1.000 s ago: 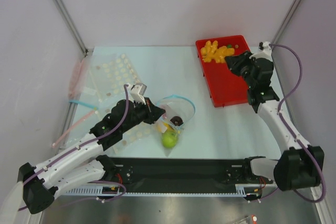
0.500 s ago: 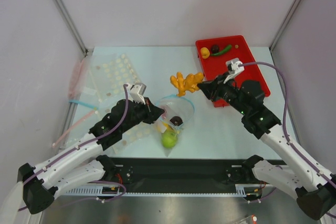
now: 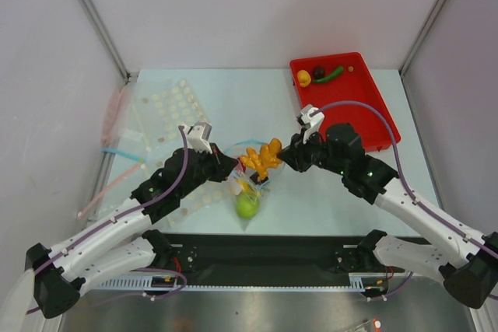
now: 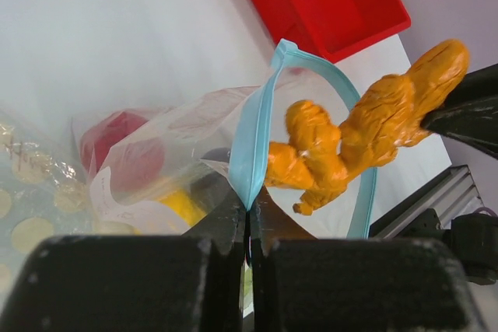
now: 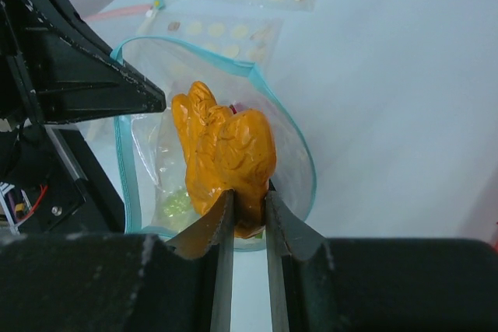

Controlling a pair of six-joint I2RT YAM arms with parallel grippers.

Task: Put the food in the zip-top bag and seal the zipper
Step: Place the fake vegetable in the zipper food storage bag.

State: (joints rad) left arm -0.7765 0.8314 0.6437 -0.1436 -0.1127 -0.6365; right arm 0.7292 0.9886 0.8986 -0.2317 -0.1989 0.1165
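Zip-top bag (image 3: 250, 192) rests on pale table (image 3: 233, 106) between grey walls (image 3: 233, 5).

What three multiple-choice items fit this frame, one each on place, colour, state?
1. Where is the orange bunch relative to the zip-top bag?
A. sealed inside it
B. at its open mouth, held in the right tool
C. lying flat beside it

2. What colour is the zipper?
A. pink
B. black
C. light blue

3. The left tool is:
A. shut on the zipper
B. open
C. shut on the orange bunch

Answers:
1 B: the right wrist view shows the bunch pinched between the fingers, right at the ringed opening.
2 C: the strip round the mouth reads light blue in both wrist views.
3 A: the left wrist view shows the fingers closed with the strip pinched between them.
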